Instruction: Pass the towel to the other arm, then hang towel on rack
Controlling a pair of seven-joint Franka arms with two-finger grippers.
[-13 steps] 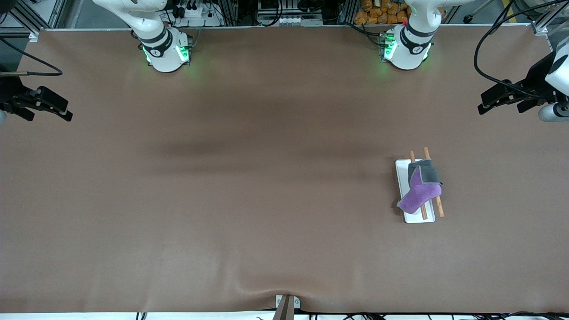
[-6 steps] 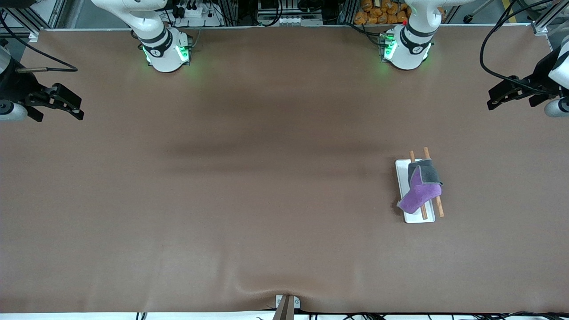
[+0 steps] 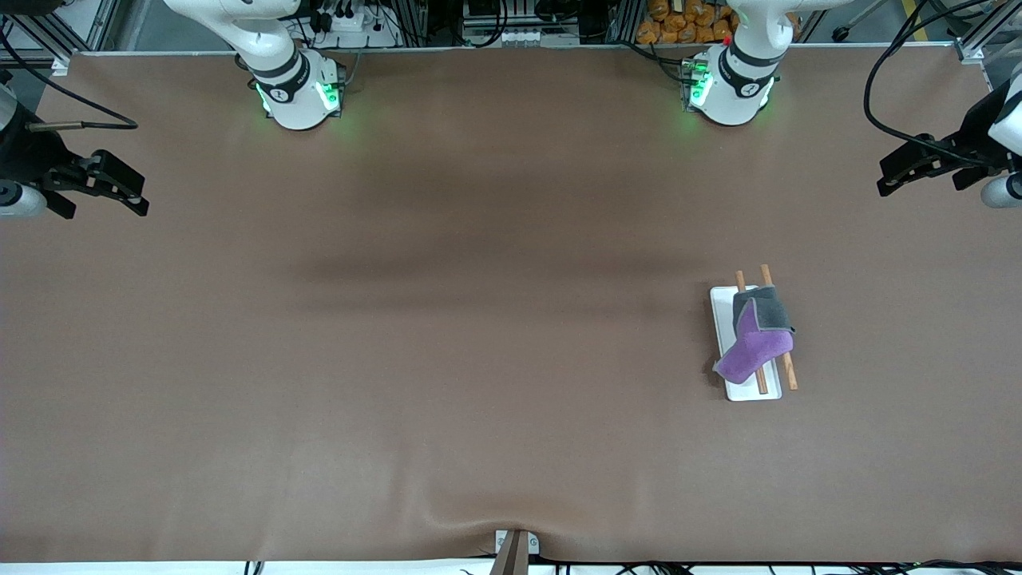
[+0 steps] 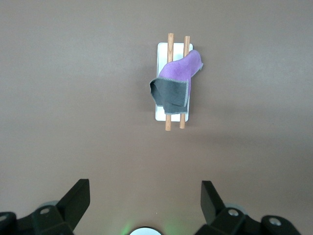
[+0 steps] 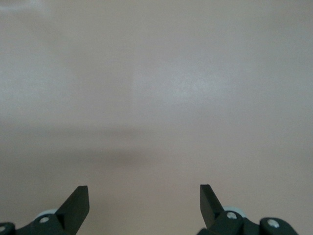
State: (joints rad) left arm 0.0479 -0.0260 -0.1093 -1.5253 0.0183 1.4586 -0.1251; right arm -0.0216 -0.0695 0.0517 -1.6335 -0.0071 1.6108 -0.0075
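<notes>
Since a second ago, both arms have shifted slightly at the counter's [image 3: 479, 359] ends; towel and rack are unmoved. Right end effector [image 3: 136, 196] hangs over the counter's right-arm end, fingers spread, empty. Towel [image 3: 754, 339] drapes across the rack [image 3: 728, 307] toward the left arm's end. Left end effector [image 3: 890, 176] hangs over that end, fingers apart, empty.

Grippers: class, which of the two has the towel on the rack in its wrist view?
The left gripper: its view shows the towel draped over the rack. The right gripper sees bare table only.
</notes>
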